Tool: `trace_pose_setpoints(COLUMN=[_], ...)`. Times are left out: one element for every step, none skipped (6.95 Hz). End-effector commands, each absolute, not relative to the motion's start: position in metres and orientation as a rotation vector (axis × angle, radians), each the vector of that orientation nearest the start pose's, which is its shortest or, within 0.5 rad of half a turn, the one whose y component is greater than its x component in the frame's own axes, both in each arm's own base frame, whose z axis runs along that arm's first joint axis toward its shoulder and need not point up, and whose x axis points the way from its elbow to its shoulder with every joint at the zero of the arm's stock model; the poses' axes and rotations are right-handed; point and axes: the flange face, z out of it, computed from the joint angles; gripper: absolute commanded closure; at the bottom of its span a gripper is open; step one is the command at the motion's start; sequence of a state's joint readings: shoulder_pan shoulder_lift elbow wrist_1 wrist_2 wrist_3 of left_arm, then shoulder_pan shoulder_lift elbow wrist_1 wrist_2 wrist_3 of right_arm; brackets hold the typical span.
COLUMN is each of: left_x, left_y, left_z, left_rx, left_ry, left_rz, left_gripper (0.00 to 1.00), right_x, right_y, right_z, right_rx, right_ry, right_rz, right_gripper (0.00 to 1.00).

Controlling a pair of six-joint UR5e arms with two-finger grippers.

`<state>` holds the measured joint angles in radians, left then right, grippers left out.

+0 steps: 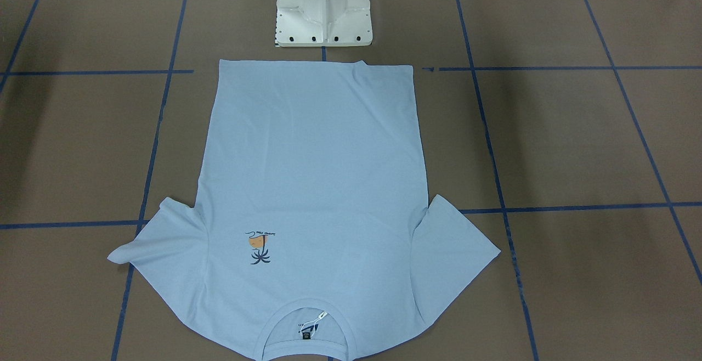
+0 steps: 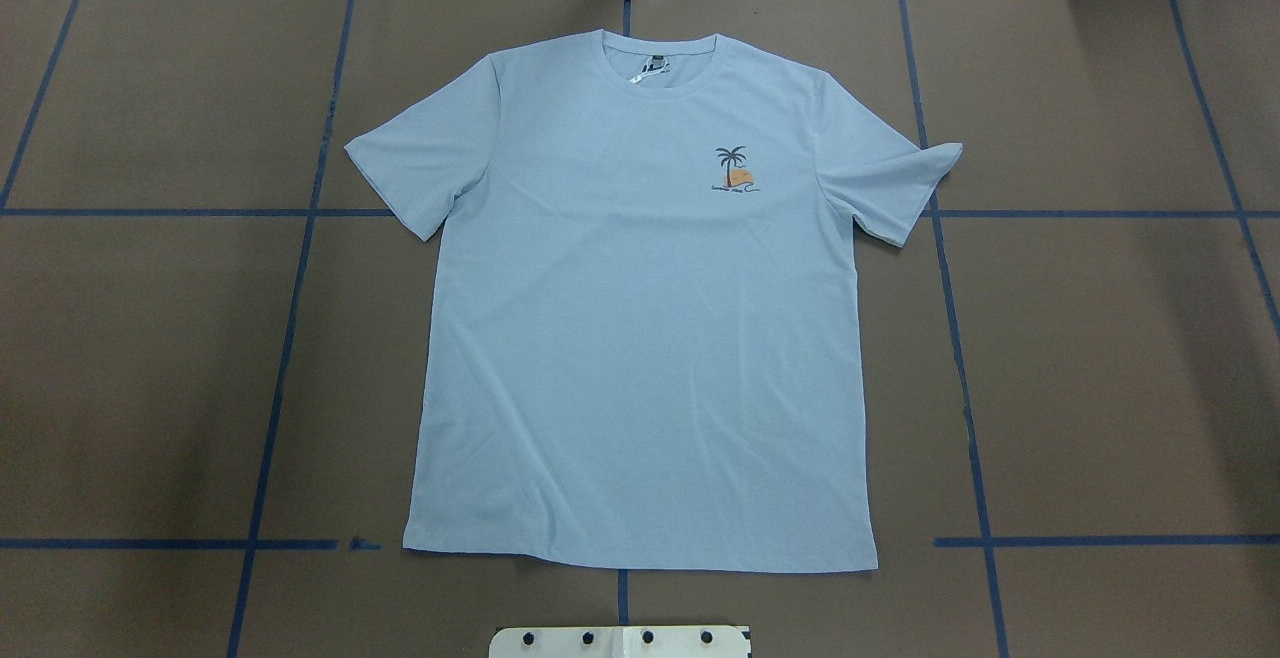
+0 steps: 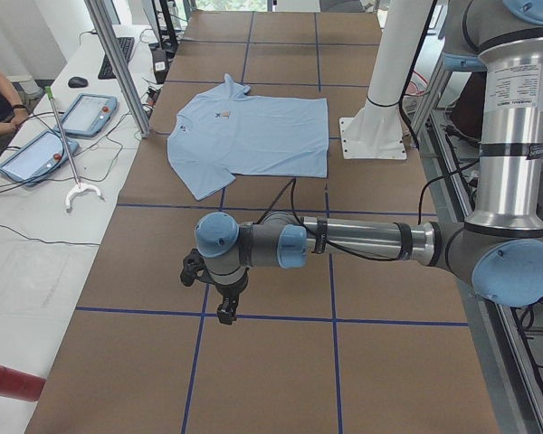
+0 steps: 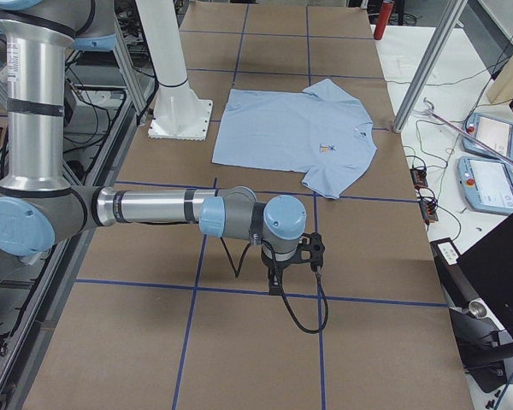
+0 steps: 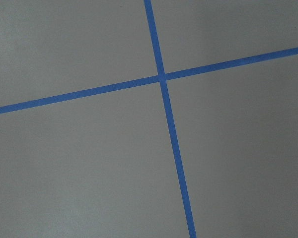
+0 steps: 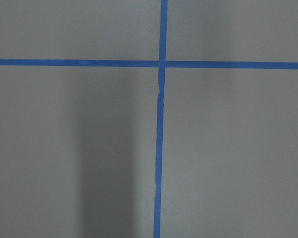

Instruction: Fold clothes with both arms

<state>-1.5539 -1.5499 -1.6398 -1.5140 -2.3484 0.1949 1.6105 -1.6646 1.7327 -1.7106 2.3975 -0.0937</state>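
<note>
Setup check from the remote station.

T-shirt [image 2: 640, 318]: lies flat and front-up on the brown table [image 2: 1100, 338], directly in front of the white pedestal [image 1: 323, 10]. The hem is the edge nearest the pedestal, just beside its foot plate. The collar is the edge farthest from it. Both short sleeves are spread outward. The sleeve on the robot's right has a slightly turned tip. The palm-tree print [image 2: 733, 170] sits on the chest, on the robot's right of the pedestal's centre line. The black neck label [image 2: 657, 64] is visible inside the collar. I see no folds in the body.

Left arm [image 3: 362, 240]: stretched out low, well apart from the pedestal on the robot's left. The left gripper [image 3: 226, 312] points down over bare table, clear of the shirt.

Right arm [image 4: 154, 207]: mirrored pose on the pedestal's other side. The right gripper [image 4: 274, 286] points down, also clear of the shirt.

Finger state: I cannot tell for either gripper, since only the side views show them. Each wrist view shows nothing but table surface and a crossing of blue tape lines [image 5: 164, 79], with no fingertips in frame.
</note>
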Motion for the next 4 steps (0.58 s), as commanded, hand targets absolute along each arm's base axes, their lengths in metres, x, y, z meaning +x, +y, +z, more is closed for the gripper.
trace_pose_setpoints(left_x=[-0.055,-0.054,-0.053,-0.051], left_y=[-0.484,-0.488,-0.518,-0.560], left_z=[0.639,0.635,0.608,0.562], left_rx=[0.065,0.073,0.123,0.202], left_ry=[0.776,0.777,0.767,0.756], left_rz=[0.201,0.204,0.227,0.262], left_gripper=[0.00,0.00,0.00,0.00], right_x=[0.077,0.077,0.076,0.062], right_y=[-0.445,-0.445,-0.453,-0.483], right_z=[0.631,0.632,0.622,0.596], right_rx=[-0.010,-0.016,0.004,0.073], right_ry=[-0.827,-0.827,-0.840,-0.844], right_rz=[-0.017,-0.011,-0.020,-0.088], right_gripper=[0.00,0.00,0.00,0.00])
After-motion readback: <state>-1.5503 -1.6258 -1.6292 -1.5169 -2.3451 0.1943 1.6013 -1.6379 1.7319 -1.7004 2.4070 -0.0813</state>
